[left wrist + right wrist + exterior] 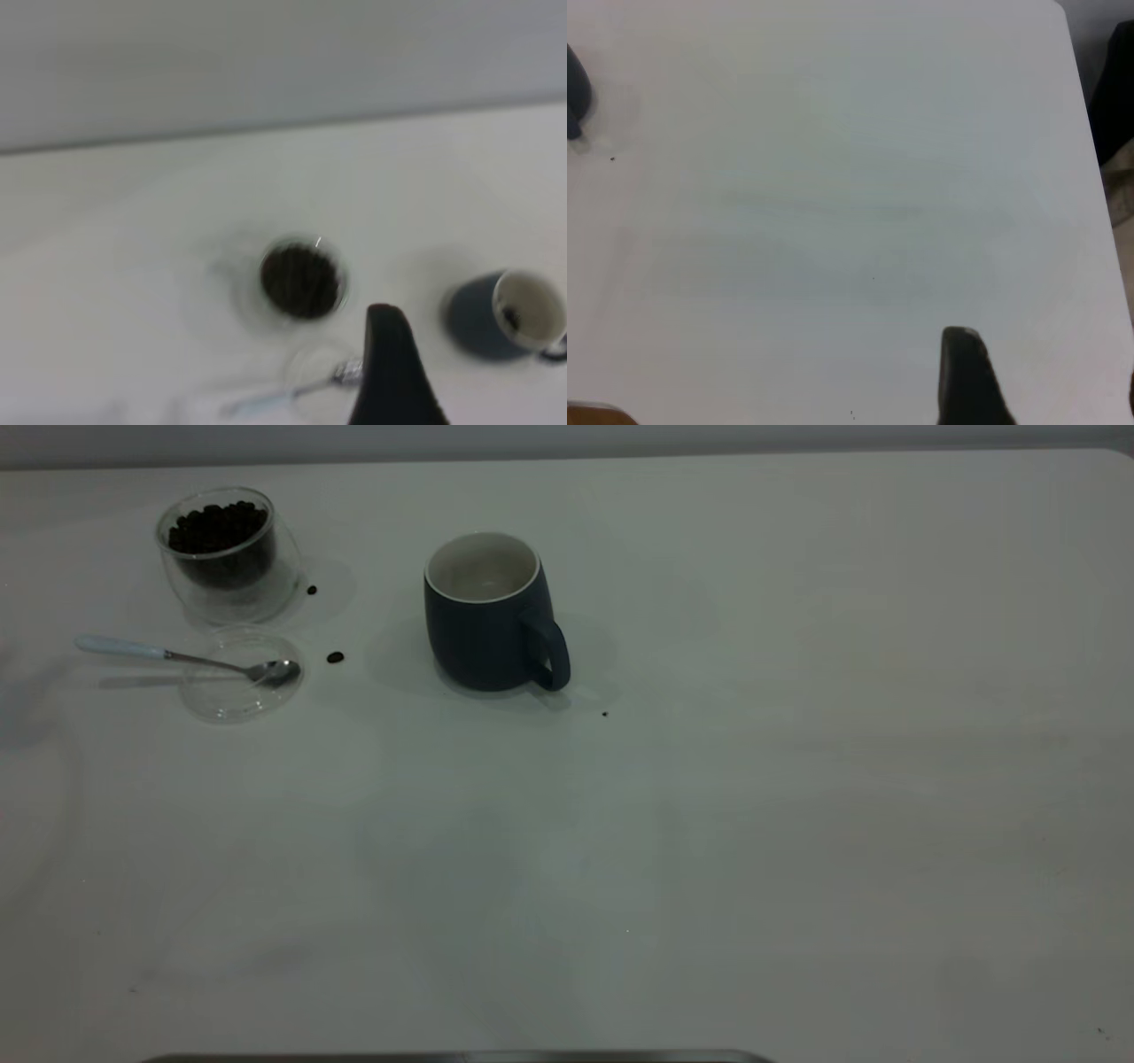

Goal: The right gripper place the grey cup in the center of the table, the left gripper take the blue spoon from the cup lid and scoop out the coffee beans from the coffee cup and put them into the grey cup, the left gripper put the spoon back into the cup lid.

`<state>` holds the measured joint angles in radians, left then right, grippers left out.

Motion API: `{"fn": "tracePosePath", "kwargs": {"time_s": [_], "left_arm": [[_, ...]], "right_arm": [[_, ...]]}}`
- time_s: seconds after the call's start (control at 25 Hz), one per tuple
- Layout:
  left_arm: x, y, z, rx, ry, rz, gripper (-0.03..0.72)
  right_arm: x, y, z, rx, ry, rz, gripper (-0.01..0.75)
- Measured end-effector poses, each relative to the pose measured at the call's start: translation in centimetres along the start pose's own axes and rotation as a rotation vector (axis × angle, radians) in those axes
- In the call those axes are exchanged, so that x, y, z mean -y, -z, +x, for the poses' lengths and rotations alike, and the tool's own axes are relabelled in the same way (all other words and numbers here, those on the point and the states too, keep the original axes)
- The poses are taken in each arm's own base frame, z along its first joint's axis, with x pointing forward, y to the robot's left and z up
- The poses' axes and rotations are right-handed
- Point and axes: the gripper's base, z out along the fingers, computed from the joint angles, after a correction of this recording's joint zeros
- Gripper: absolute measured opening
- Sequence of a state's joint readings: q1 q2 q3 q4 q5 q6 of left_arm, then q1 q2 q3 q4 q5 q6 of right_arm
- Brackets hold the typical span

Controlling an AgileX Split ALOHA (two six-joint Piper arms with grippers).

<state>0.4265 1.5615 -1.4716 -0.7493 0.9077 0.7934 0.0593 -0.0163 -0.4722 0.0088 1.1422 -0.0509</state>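
The spoon (pixel 182 657) is laid flat at the table's (pixel 709 824) far left, pale handle out to the left, bowl resting inside the lid (pixel 241 674). The lid is set flat on the table, just in front of the glass cup (pixel 226 553). The glass cup is stood upright behind it, filled with beans (pixel 217 527). Two loose beans are seen on the table: one (pixel 311 590) just right of the glass cup, one (pixel 335 657) just right of the lid. The mug (pixel 492 615) is placed upright right of these, left of the table's middle, handle turned to the front right, white inside shown. A small dark speck (pixel 605 713) is noted near its handle.

No gripper is seen in the exterior view. In the left wrist view, one black finger (pixel 394 372) of the left gripper is seen above the lid and spoon, nothing held by it; the other finger is not shown, so the opening cannot be told. A dark bit is seen inside the mug (pixel 523 312). In the right wrist view, one finger (pixel 967 376) of the right gripper is seen over bare table, nothing touched; the opening cannot be told there either.
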Motion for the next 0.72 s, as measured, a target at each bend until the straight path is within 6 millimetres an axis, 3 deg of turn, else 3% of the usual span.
{"fn": "tracePosePath", "kwargs": {"time_s": [0.44, 0.72], "left_arm": [[8.3, 5.0, 0.6, -0.16, -0.135, -0.246, 0.542], [11.1, 6.8, 2.1, -0.265, -0.098, -0.227, 0.542]], "right_arm": [[0.0, 0.0, 0.0, 0.0, 0.0, 0.0, 0.402], [0.0, 0.0, 0.0, 0.0, 0.0, 0.0, 0.402]]}}
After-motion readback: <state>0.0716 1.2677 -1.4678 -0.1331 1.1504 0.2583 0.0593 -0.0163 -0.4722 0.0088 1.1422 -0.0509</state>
